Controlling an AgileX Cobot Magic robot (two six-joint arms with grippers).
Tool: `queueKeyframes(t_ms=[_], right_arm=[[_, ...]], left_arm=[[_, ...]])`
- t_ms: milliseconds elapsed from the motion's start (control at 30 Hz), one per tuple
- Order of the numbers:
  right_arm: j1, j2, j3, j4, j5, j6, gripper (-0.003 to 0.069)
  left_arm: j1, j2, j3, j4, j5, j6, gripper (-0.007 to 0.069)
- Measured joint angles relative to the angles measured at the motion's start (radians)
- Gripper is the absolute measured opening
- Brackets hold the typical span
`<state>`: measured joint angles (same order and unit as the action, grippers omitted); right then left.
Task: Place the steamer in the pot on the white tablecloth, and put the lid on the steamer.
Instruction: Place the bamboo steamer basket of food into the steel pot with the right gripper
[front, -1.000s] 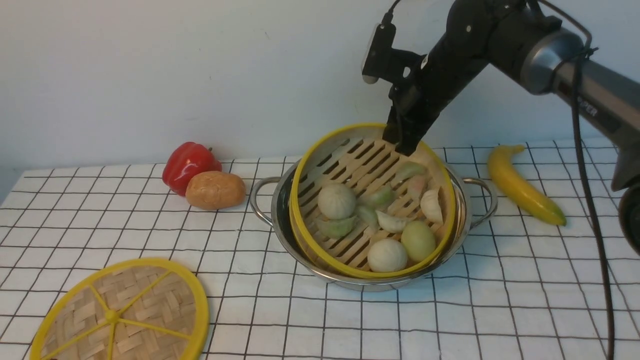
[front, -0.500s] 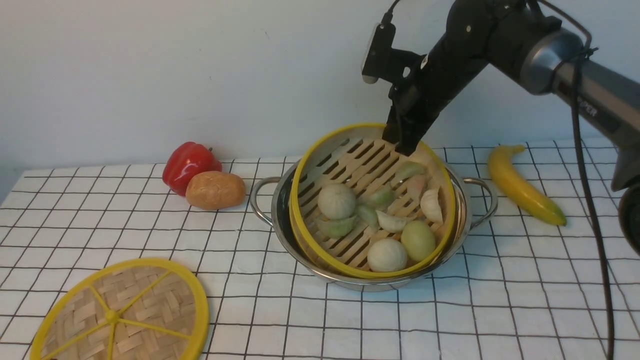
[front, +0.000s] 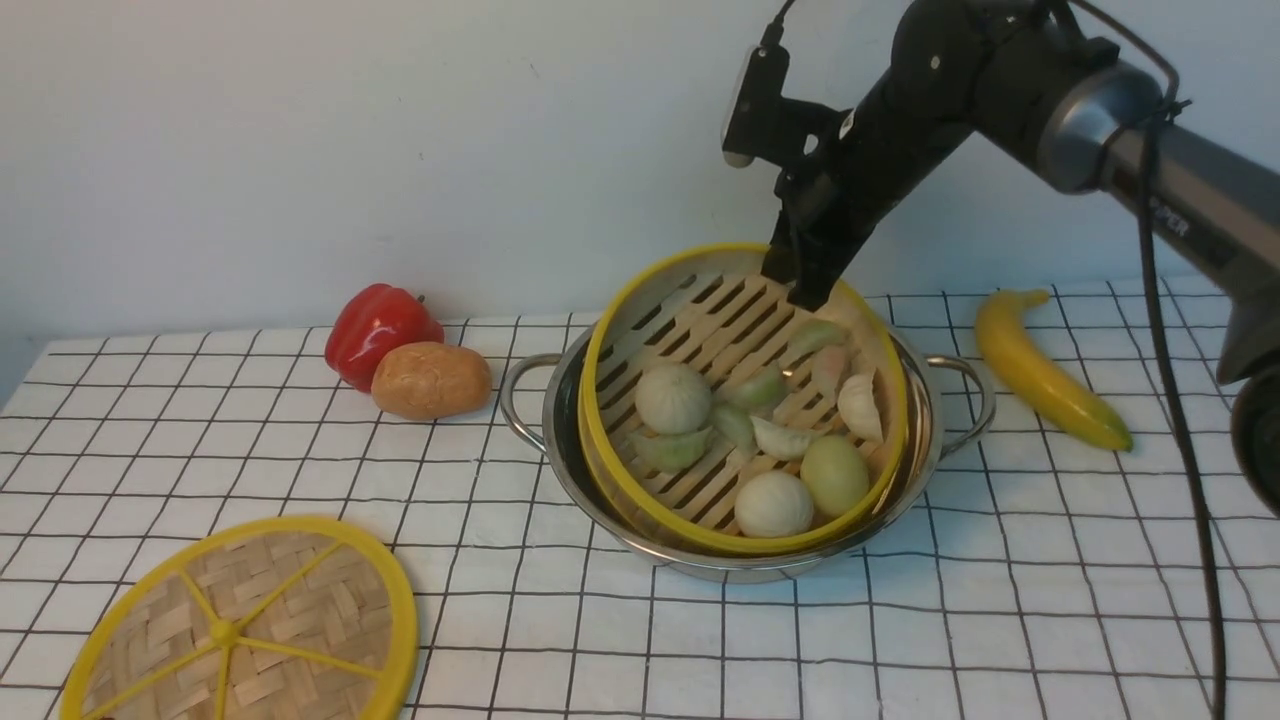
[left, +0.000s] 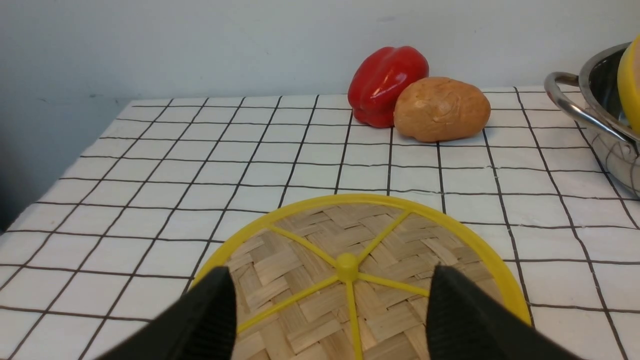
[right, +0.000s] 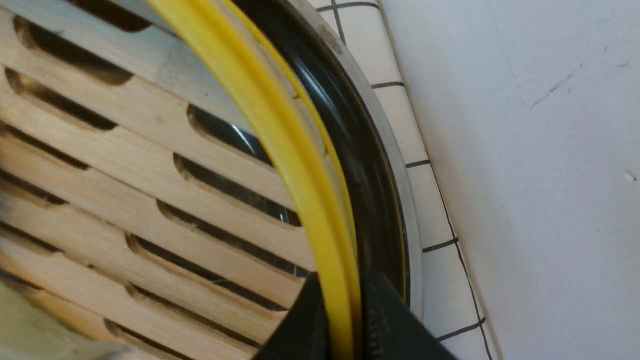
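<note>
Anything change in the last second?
The right gripper, still shut on the far rim of the steamer, shifted that edge a touch; the steamer stays tilted in the pot. The pot, the lid and the open left gripper are unchanged.

The left gripper (left: 331, 295) hangs with jaws wide apart over the lid (left: 380, 235), which lies on the white tablecloth (left: 165, 165). A red pepper (left: 385, 82) touches a potato (left: 440, 107).

The right pincer (front: 800, 285) points steeply down from a bent wrist, its arm stretched out behind and above it. Its jaws are pinched on the steamer (front: 588, 420) rim, one finger on each side. The left pincer (left: 332, 280) hovers low, jaws spread wide, holding nothing.
</note>
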<state>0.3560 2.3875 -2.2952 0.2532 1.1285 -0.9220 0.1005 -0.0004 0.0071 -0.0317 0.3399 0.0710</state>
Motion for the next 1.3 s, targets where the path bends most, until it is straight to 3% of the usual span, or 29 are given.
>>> queueKeyframes(t_ms=[867,1100,1133,1300], right_arm=[[0.0,0.026,-0.001,0.001,-0.003,0.014,0.0073],[0.0,0.026,-0.001,0.001,-0.005,0.014,0.0205],[0.0,0.026,-0.001,0.002,-0.01,0.014,0.0258],[0.0,0.026,-0.001,0.003,-0.036,0.014,0.0331]], left_arm=[[0.0,0.0,0.0,0.0,0.0,0.0,0.0474],[0.0,0.0,0.0,0.0,0.0,0.0,0.0474],[0.0,0.0,0.0,0.0,0.0,0.0,0.0474],[0.0,0.0,0.0,0.0,0.0,0.0,0.0474]])
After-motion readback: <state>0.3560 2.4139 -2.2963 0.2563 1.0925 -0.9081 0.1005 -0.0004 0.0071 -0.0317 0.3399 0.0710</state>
